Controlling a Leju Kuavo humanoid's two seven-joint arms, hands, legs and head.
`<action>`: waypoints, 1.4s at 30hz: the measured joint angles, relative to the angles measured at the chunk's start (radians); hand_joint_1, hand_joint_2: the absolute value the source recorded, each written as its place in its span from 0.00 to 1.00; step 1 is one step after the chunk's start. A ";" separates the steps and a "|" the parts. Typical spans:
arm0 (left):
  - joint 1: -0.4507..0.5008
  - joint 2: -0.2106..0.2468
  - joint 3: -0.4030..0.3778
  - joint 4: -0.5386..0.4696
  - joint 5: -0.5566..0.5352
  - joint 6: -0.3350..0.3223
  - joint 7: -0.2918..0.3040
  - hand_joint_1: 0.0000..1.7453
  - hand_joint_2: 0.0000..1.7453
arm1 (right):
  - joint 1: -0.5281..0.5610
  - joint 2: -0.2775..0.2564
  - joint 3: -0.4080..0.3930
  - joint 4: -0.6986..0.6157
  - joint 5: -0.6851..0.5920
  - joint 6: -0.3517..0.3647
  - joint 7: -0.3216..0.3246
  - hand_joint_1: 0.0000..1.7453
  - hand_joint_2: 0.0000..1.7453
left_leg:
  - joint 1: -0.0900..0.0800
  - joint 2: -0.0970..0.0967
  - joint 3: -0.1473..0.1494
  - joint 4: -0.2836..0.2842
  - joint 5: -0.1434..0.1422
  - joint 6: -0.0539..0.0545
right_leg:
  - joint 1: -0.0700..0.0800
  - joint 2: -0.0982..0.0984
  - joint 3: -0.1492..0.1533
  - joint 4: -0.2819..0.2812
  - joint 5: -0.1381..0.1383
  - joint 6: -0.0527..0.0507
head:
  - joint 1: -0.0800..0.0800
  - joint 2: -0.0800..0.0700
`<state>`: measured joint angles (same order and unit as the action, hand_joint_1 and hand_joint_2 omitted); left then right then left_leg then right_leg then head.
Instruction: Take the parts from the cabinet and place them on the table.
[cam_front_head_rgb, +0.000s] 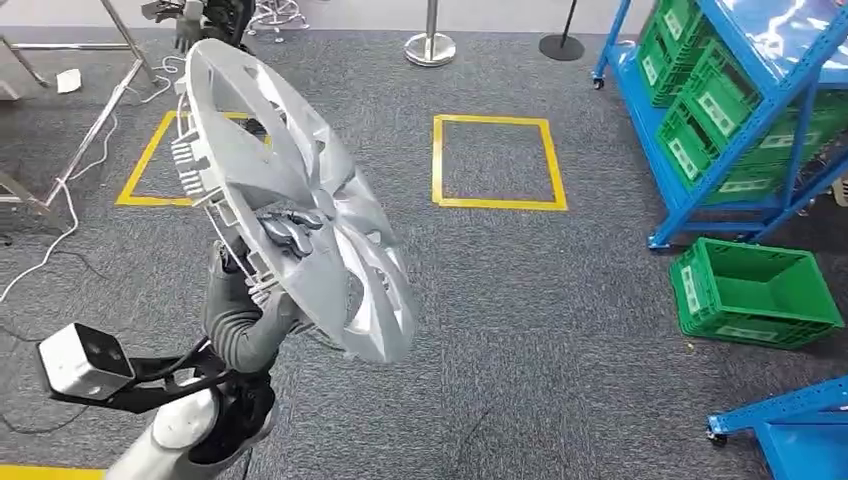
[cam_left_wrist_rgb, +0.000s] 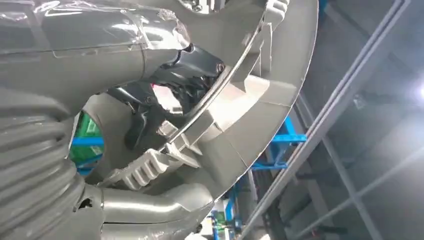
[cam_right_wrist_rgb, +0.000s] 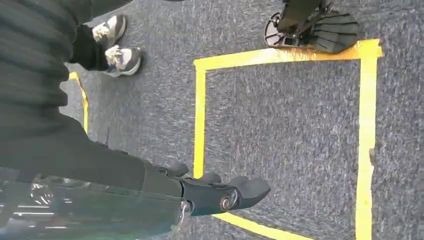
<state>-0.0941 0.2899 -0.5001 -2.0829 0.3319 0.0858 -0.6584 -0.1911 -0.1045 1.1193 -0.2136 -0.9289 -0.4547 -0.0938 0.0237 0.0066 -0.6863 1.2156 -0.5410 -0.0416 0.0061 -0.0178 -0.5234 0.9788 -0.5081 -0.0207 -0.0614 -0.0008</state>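
My left hand holds a large silver wheel cover up in front of me, tilted on edge above the carpet. Its dark fingers reach through an opening in the cover's face and grip the rim. In the left wrist view the cover's ribbed rim lies across the hand, with the thick grey thumb on one side and the dark fingers on the other. My right hand hangs over the carpet, fingers stretched out and holding nothing.
A blue rack with green crates stands at the right, and a green crate sits on the floor by it. Yellow tape squares mark the carpet. A metal frame stands at the left. A person's shoes are near.
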 joint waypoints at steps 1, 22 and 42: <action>0.000 0.000 0.000 0.000 0.000 0.000 0.000 1.00 1.00 | 0.000 0.002 0.000 0.000 0.000 0.000 0.000 0.00 1.00 | 0.002 0.015 0.053 -0.092 0.041 -0.003 | -0.003 -0.002 0.000 0.010 -0.006 0.007 | -0.001 0.000; 0.003 0.000 0.001 -0.015 -0.026 0.023 0.029 1.00 1.00 | -0.011 0.006 0.000 0.000 0.017 0.006 0.014 0.00 1.00 | -0.006 -0.072 0.060 -0.171 0.067 0.027 | 0.008 0.046 -0.010 0.026 -0.020 0.004 | 0.005 0.000; 0.004 0.003 0.000 -0.022 -0.029 0.024 0.037 1.00 1.00 | 0.019 0.027 -0.001 0.000 0.005 0.003 0.013 0.00 1.00 | -0.014 -0.009 0.074 -0.169 0.045 0.062 | -0.005 0.011 -0.130 0.294 -0.168 0.048 | 0.005 0.000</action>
<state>-0.0898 0.2934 -0.4997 -2.1050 0.3029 0.1099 -0.6218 -0.1720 -0.0774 1.1185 -0.2136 -0.9235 -0.4517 -0.0809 0.0100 -0.0023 -0.6119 1.0466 -0.4964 0.0205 0.0015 -0.0065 -0.6535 1.2727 -0.6764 0.0274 -0.0568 -0.0008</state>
